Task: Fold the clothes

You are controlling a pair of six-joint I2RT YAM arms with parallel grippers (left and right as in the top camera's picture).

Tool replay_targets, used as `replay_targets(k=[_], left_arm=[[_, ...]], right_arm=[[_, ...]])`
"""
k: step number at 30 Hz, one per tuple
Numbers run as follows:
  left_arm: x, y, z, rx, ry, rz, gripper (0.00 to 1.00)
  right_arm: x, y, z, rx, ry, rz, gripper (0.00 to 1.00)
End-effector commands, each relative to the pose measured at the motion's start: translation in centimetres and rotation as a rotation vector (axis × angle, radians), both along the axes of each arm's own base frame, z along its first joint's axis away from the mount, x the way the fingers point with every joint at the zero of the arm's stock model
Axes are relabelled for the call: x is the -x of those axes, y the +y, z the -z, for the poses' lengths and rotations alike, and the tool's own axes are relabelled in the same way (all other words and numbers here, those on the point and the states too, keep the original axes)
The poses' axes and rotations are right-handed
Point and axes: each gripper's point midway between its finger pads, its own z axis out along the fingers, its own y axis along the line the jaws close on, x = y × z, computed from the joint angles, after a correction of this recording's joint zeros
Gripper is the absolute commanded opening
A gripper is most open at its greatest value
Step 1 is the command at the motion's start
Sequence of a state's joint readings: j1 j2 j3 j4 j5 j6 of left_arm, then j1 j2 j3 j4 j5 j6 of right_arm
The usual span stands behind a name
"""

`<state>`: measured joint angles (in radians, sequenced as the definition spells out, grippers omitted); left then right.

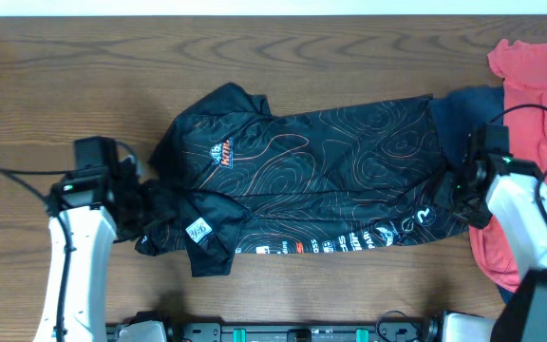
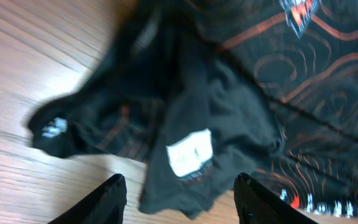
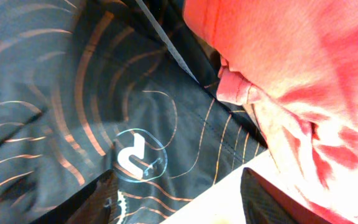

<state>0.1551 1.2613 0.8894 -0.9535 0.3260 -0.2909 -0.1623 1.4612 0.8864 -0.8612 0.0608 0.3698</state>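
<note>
Where the left gripper (image 2: pixel 179 182) hangs: jaws partly apart, holding nothing, low over the crumpled left end of the jersey (image 1: pixel 321 152).
Right gripper (image 3: pixel 179 180): jaws partly apart, empty, above the jersey's right end and a strip of bare wood.
Tag (image 2: pixel 190 152): white, just ahead of the left jaws.
Round logo (image 3: pixel 135 155): white, just ahead of the right jaws.
Jersey: sideways across the middle of the desk (image 1: pixel 65 76), white lettering along its near edge.
Red shirt (image 1: pixel 539 76): right edge, just beside the jersey.
Navy cloth (image 1: pixel 468 109): far-right, between both.

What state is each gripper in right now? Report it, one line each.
Left gripper: open, over the bunched end of the black jersey, holding nothing.
Right gripper: open, over the jersey's hem end, holding nothing.
</note>
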Motion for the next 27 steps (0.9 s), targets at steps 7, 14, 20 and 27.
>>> replay_targets(k=[7,14,20,27], left_arm=[[3.8,-4.4,6.4,0.049,0.246,0.000,0.58],[4.4,-5.8,9.6,0.045,0.323,0.005,0.40],[3.9,-7.7,8.8,0.155,0.303,0.042,0.06],[-2.5,-8.9,1.9,0.314,0.011,0.085,0.06]], right_arm=[[-0.1,0.2,-1.0,-0.005,-0.039,-0.014,0.63],[-0.1,0.2,-1.0,-0.005,-0.035,-0.014,0.63],[-0.1,0.2,-1.0,-0.005,-0.035,-0.014,0.62],[-0.1,0.2,-1.0,-0.002,-0.034,-0.029,0.63]])
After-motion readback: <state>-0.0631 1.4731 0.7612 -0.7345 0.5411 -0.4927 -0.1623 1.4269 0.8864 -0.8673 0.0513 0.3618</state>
